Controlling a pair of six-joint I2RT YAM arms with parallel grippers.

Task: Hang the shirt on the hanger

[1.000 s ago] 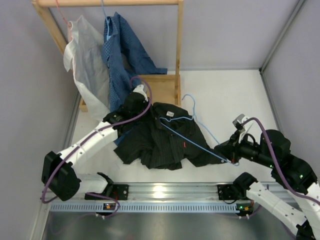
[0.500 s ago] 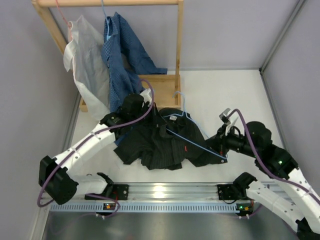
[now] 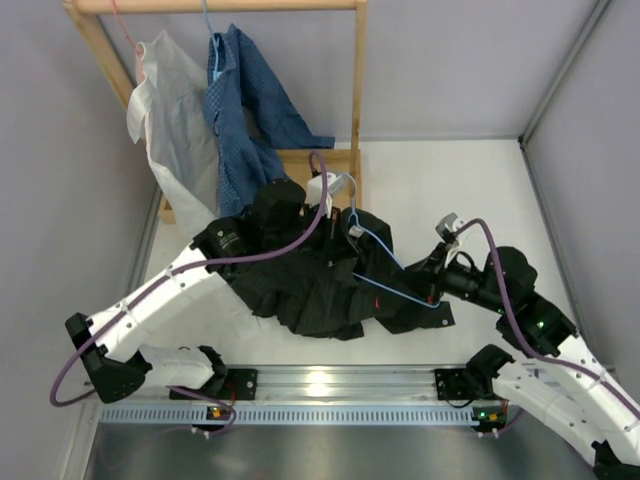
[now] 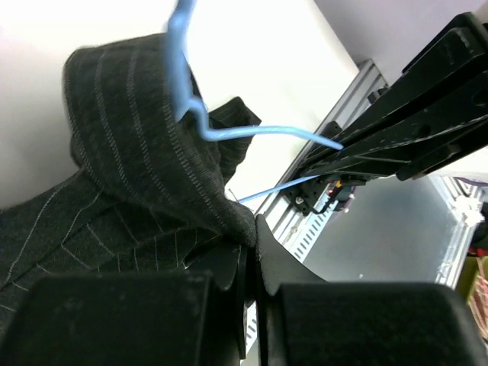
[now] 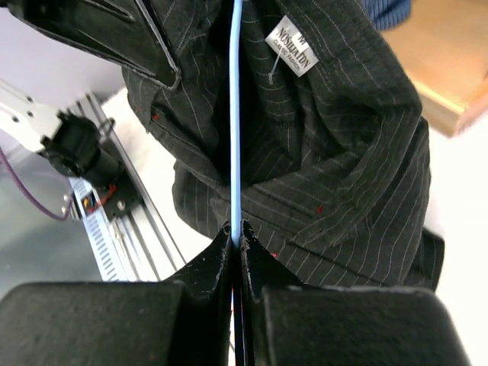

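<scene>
Shirt (image 3: 320, 290) seems barely on the hanger (image 3: 385, 268) (left gripper (image 4: 250, 252) pinches cloth, right gripper (image 5: 235, 232) pinches wire), so most is left.

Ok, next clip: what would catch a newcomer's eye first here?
The crumpled black shirt mid-table, with the light-blue hanger lying across it. The left gripper pinches its fabric; the right gripper clamps the hanger's wire. At the far left, a wooden rack holds a white garment and a blue checked shirt.
</scene>
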